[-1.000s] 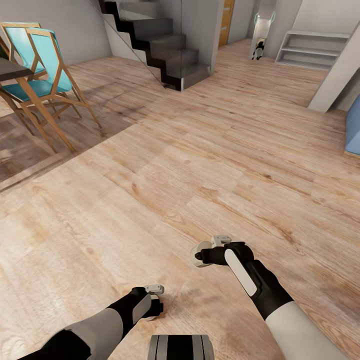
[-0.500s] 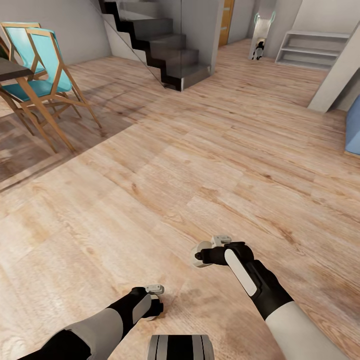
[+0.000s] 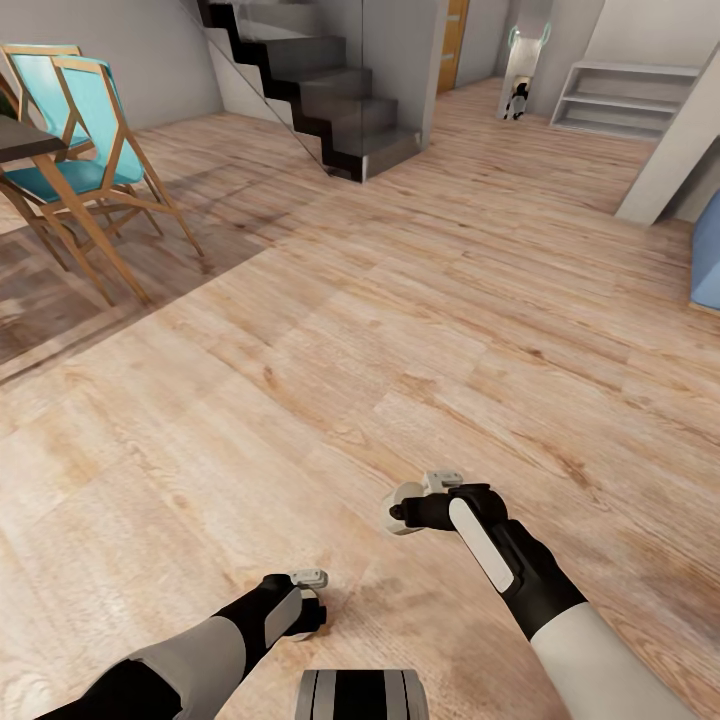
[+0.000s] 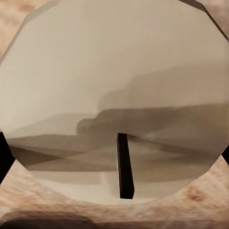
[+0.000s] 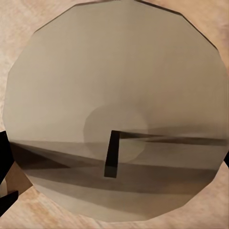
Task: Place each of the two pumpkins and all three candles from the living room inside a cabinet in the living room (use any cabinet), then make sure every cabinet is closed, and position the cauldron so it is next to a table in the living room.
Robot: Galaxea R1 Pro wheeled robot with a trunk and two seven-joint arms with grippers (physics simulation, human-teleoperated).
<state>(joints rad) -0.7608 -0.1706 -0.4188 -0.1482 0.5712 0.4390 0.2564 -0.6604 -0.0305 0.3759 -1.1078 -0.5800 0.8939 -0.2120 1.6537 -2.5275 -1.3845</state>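
Pale wood-plank flooring (image 3: pixel 400 330) spreads across an open room, with a dark stepped staircase (image 3: pixel 320 90) at the far side, two wooden-framed chairs with teal seats (image 3: pixel 85 140) beside the dark edge of a dining table (image 3: pixel 25 135), a low grey shelf unit (image 3: pixel 620 95) in the far right corner and a blue upholstered edge (image 3: pixel 706 255) at the right border. A pale candle can be made out in each gripper, but none of the pumpkins, cabinet, cauldron or coffee worktop can be made out, so their whereabouts cannot be told from here.

Both arms are carried low and folded in front of the trunk. The left hand (image 3: pixel 308 600) and the right hand (image 3: pixel 420 500) are seen end-on in the head view, and how far their fingers are parted cannot be told. In each wrist view a large pale faceted disc (image 4: pixel 114 95) (image 5: pixel 114 109) is pressed close before the lens, with a dark narrow wick standing up from it; it is a candle's flat top.

The step in hand is judged to be travel. It would be done well by keeping the arms tucked, steering wide of the chairs and stair corner, and turning the head until the low brown cabinet is found before any reach is begun.
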